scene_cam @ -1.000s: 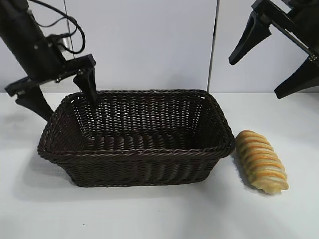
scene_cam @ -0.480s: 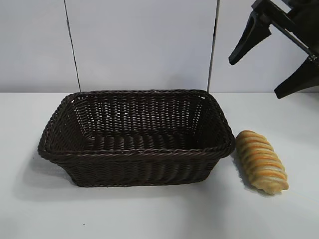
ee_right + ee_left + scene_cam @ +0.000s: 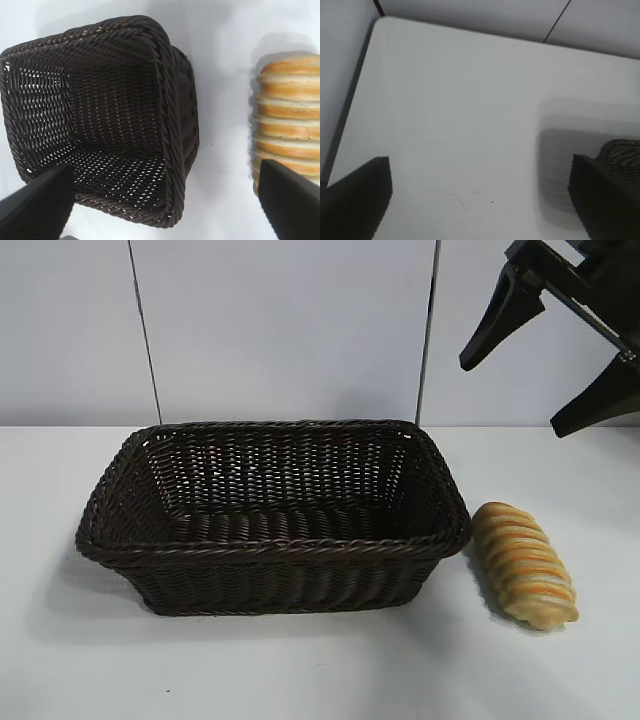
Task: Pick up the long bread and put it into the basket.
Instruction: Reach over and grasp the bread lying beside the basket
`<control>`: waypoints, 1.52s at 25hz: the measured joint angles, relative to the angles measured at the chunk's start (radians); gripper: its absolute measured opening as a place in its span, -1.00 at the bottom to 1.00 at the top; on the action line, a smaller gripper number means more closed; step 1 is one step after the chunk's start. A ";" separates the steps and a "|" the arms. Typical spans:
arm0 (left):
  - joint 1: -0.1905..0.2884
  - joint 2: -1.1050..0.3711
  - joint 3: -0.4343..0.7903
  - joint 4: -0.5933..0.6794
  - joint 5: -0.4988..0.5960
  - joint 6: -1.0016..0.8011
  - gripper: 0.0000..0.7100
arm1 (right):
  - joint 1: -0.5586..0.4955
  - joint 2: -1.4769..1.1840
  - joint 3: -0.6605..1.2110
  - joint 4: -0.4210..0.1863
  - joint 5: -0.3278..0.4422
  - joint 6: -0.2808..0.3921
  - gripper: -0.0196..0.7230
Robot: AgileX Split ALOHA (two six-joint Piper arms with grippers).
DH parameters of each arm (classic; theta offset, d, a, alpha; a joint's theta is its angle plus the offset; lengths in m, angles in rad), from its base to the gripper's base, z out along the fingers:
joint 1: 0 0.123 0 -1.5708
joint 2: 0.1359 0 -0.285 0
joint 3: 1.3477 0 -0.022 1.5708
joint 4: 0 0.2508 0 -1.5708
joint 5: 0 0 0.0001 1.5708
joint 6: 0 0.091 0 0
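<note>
Left arm is gone from the exterior view; a second ago it hung over the basket's [image 3: 270, 515] far left corner, and half a second ago it was already out. Its wrist camera now looks at bare table [image 3: 455, 115] with only a sliver of basket at the frame's edge, so I read it as pulled back clear of the work. The left gripper [image 3: 480, 200] has its fingers spread wide, holding nothing.

The right gripper [image 3: 555, 360] has not shifted over that second: high at the upper right, jaws wide apart, empty, well above the table.

The long bread [image 3: 525, 564] lies flat on the table just beside the basket's right end, not touching it as far as I can tell. Nothing lies in the basket.

My judgement: the left arm's retreat leaves the pick to the right arm, which sits roughly above the loaf. Descent not yet begun.
</note>
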 joint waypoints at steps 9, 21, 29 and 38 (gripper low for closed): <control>-0.038 -0.560 0.528 0.024 -0.036 0.001 0.95 | 0.000 0.000 0.000 0.000 -0.008 -0.024 0.92; -0.040 -0.803 0.776 0.024 0.051 -0.010 0.96 | 0.000 0.000 -0.012 -0.002 -0.021 -0.065 0.92; -0.043 -0.803 0.779 0.026 0.039 -0.011 0.96 | 0.000 -0.043 -0.125 -0.115 0.054 -0.060 0.92; -0.045 -0.803 0.780 0.024 0.032 -0.011 0.96 | 0.000 -0.106 -0.050 -0.394 0.105 0.056 0.92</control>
